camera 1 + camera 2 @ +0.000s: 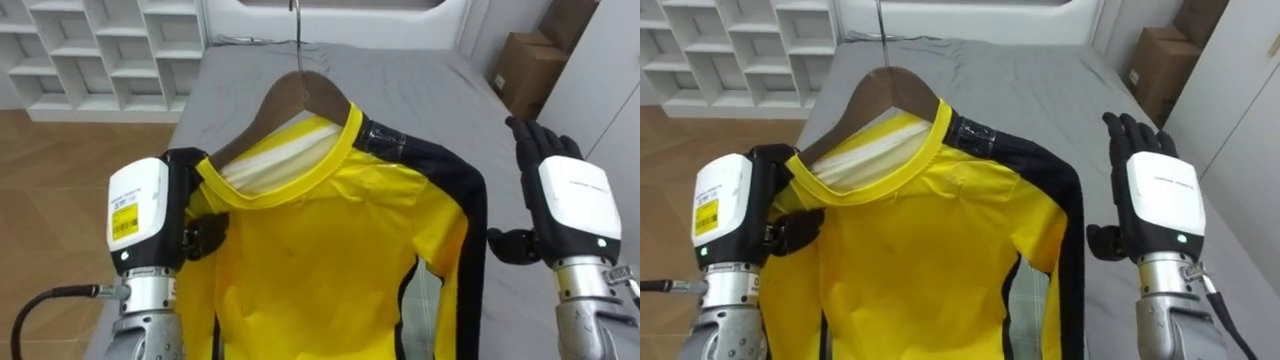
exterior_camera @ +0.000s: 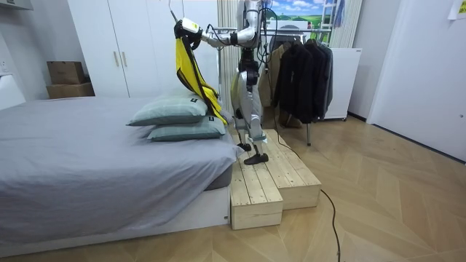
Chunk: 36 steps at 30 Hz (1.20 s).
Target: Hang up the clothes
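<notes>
Left robot hand on shirt edge

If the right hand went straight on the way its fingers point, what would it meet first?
Probably nothing near: the open right hand points forward over the bed, clear of the shirt. Depth is hard to judge.

A yellow shirt with black sleeves hangs on a wooden hanger above the grey bed. The left hand pinches the shirt's shoulder. The right hand is held just beside the black sleeve, fingers straight. Beyond the bed are white shelves and a cardboard box.
</notes>
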Motion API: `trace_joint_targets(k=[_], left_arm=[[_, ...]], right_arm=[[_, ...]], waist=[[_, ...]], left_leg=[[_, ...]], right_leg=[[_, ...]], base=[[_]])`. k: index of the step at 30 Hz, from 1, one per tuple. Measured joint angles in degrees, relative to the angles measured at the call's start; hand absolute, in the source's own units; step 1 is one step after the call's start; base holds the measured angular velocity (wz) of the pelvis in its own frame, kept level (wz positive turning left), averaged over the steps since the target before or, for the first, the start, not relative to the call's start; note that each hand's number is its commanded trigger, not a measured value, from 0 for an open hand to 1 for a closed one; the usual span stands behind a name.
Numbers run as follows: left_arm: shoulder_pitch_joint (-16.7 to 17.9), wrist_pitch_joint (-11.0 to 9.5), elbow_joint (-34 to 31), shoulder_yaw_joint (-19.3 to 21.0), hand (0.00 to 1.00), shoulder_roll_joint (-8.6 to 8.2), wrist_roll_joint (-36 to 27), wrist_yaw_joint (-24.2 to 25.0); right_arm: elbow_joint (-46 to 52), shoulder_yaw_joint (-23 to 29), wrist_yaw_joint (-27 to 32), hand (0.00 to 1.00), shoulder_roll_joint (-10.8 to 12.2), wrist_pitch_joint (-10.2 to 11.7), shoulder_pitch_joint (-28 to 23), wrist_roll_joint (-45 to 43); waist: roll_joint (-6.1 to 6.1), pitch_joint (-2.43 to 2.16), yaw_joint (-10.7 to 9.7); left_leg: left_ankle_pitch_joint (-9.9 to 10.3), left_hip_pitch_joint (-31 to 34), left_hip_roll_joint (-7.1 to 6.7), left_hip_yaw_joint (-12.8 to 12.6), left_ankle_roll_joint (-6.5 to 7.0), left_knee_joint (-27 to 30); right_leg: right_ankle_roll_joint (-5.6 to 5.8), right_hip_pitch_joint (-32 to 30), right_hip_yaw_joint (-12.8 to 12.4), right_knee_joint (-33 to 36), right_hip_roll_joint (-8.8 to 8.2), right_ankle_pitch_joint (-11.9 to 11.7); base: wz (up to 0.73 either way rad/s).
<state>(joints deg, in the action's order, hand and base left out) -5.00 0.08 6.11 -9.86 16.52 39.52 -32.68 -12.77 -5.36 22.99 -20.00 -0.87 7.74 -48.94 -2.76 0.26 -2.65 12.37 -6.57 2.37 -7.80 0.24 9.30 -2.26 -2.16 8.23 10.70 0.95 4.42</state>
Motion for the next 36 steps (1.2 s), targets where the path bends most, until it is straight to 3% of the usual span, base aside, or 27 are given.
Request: trace_joint_targets(k=[12, 21, 36], left_arm=[[-0.1, 0.8, 0.0, -1.2, 1.00, -0.15, 0.0, 0.2], [-0.1, 1.4, -1.7, -3.4, 1.00, -1.38, 2.7, 2.5], [-0.1, 1.5, -5.0, -4.6, 1.00, -1.70, 2.9, 6.1]], right_arm=[[0.0, -0.1, 0.0, 0.00, 0.0, 0.0, 0.1, -0.1], [-0.4, -0.1, -1.0, 0.00, 1.9, -0.1, 0.8, -0.9], [-0.3, 0.4, -2.7, 0.00, 2.1, 0.1, 1.9, -0.7]], waist=[[-0.19, 0.13, 0.0], [-0.25, 0.19, -0.1], [-0.35, 0.21, -0.3]], left_leg=[[0.0, 0.1, -0.03, 0.1, 0.00, 0.0], [0.0, 0.3, -0.05, 0.4, 0.00, 0.0], [0.0, 0.3, -0.12, 0.6, 0.00, 0.0]], right_leg=[[0.08, 0.0, 0.4, 0.0, -0.43, 0.1], [0.13, 0.0, 0.5, -0.1, -0.48, 0.2], [0.26, 0.0, 0.5, -0.1, -0.60, 0.3]], base=[[0.00], [0.00], [0.01]])
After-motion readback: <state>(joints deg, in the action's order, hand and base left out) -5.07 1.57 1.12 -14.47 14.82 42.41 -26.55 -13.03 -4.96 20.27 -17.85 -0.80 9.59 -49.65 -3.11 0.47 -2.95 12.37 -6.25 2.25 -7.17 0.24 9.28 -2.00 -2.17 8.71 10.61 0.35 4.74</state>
